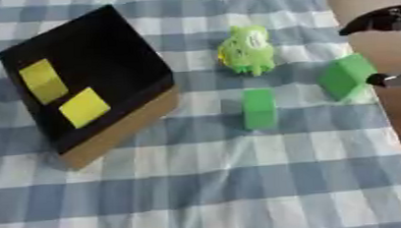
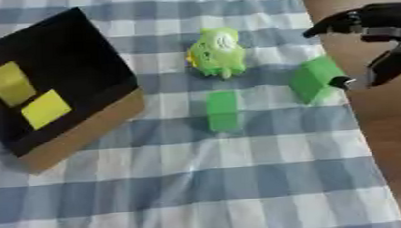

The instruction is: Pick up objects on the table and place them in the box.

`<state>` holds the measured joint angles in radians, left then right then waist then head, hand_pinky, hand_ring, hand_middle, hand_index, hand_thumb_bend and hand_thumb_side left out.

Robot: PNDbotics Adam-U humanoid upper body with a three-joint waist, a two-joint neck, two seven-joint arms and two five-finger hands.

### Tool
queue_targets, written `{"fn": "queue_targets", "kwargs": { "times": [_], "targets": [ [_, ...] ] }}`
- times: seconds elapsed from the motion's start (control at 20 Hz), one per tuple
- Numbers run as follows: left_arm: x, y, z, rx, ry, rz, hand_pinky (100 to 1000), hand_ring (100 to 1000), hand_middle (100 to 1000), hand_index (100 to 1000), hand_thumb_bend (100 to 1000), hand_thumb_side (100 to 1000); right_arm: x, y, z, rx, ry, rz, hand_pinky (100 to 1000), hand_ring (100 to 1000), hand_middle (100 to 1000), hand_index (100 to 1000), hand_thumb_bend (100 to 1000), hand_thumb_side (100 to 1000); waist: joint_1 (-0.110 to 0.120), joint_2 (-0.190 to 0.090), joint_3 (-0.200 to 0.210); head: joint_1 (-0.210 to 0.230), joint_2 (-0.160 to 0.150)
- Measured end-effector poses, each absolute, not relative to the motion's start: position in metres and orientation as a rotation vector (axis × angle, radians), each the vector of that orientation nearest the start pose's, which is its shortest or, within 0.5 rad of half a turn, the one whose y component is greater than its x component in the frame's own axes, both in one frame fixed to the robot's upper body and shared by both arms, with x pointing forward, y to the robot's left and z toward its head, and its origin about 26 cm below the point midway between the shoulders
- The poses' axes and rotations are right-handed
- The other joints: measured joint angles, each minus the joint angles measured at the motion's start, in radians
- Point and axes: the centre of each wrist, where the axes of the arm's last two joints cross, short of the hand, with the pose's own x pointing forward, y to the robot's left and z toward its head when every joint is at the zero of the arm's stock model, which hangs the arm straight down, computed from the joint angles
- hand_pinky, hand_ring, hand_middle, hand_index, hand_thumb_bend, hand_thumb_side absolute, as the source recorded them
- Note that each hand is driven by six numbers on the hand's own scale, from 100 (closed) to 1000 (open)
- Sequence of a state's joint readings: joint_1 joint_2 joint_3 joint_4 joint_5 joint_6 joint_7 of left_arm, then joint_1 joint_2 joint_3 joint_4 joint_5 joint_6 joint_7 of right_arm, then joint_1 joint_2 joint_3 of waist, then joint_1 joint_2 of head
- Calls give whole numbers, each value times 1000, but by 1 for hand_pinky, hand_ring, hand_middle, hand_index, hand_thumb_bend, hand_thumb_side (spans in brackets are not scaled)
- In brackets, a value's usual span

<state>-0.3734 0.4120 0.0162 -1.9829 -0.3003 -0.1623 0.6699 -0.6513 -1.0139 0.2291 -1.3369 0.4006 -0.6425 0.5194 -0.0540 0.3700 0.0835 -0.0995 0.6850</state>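
Right eye view shows the right hand [image 2: 381, 37] with fingers [image 2: 389, 66] spread wide beside the green block [image 2: 316, 79], ready to grasp it for the box [image 2: 84, 127].

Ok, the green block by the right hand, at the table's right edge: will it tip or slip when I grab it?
The green block looks rigid with flat faces, so it probably won't roll. It appears tilted, near the cloth's right edge, so a nudge could tip it or push it off. The right hand has a fingertip at its side; the smooth faces may slip in a pinch.
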Motion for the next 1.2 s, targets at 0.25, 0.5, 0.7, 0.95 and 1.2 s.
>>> {"fn": "queue_targets", "kwargs": {
  "times": [0.25,0.5,0.7,0.95,1.2],
  "targets": [
    [307,270,229,-1016,3354,-226,745,921,779,815,577,641,381,-415,262,-732,-1487,1966,967,964,908,1000,303,354,0,0,2,0,0],
    [307,269,229,-1014,3354,-225,745,921,779,815,576,642,384,-416,256,-719,-1465,1952,968,965,909,1000,300,349,0,0,3,0,0],
    [307,269,229,-1013,3355,-225,745,923,780,815,575,643,386,-417,254,-715,-1454,1941,967,965,908,1000,326,334,0,0,3,0,1],
    [307,268,229,-1003,3360,-219,745,922,780,815,575,642,387,-419,250,-716,-1425,1939,965,964,905,1000,356,313,0,0,4,-4,1],
    [307,268,229,-1002,3362,-218,746,923,780,815,574,642,389,-422,244,-721,-1393,1939,961,962,898,1000,391,263,0,0,4,-4,1]
  ]
}}
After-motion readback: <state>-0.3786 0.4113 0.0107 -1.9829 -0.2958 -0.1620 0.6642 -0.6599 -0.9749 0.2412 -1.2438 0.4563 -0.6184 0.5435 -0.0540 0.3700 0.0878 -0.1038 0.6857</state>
